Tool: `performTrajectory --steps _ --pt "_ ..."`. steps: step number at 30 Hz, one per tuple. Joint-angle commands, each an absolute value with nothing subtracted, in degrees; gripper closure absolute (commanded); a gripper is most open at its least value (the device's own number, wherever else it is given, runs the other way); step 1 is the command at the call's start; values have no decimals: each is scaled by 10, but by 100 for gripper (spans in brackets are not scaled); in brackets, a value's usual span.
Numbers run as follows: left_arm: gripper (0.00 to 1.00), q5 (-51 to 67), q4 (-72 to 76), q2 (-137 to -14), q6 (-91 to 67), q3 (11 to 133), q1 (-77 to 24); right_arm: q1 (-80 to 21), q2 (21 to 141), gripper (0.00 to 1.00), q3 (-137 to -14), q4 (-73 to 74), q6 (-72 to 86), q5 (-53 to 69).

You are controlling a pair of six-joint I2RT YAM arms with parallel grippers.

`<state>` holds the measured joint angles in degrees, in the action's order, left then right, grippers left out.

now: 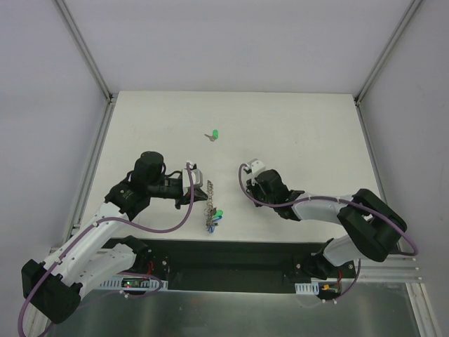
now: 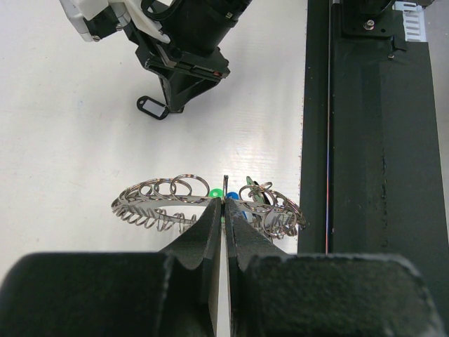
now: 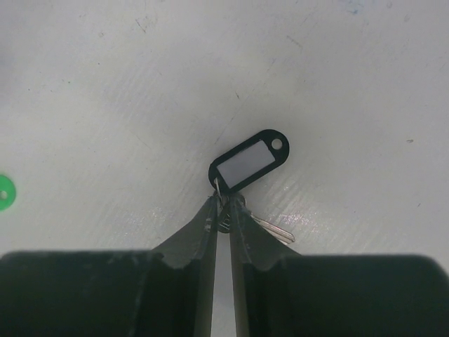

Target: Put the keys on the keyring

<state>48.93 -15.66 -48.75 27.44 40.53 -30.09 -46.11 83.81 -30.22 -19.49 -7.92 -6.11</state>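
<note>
The keyring (image 2: 158, 200), a flat grey ring with wire loops round its rim, stands on edge in my left gripper (image 2: 224, 202), which is shut on its rim. A green key head (image 2: 215, 192) and a blue key head (image 2: 233, 196) hang on it. In the top view the keyring (image 1: 209, 203) sits just right of the left gripper (image 1: 199, 189). My right gripper (image 3: 226, 209) is shut on a silver key whose blade (image 3: 275, 229) lies on the table, with a black tag (image 3: 249, 160) attached. A loose green key (image 1: 214, 134) lies farther back.
The white table (image 1: 295, 133) ends in a black front rail (image 1: 238, 256) close in front of the keyring. Metal frame posts stand at the back corners. The right gripper (image 2: 184, 67) and its tag (image 2: 151, 107) show in the left wrist view, a short way from the keyring.
</note>
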Motion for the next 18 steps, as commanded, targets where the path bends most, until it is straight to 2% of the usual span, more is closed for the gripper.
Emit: performTrajectory --steps 1,7,8,12,18 --pt "100 502 -132 -485 275 408 -308 -460 845 85 -322 -200 -76 -54" --pt "100 501 -132 -485 276 407 -308 -460 857 88 -331 -192 -76 -54" --pt "100 500 -133 -484 276 407 -308 -460 858 93 -332 -192 -76 -55" --pt "100 501 -132 -484 276 408 -308 -460 851 99 -329 -191 -76 -56" --pt "100 502 -133 -483 278 407 -308 -470 802 99 -322 -164 -105 -53"
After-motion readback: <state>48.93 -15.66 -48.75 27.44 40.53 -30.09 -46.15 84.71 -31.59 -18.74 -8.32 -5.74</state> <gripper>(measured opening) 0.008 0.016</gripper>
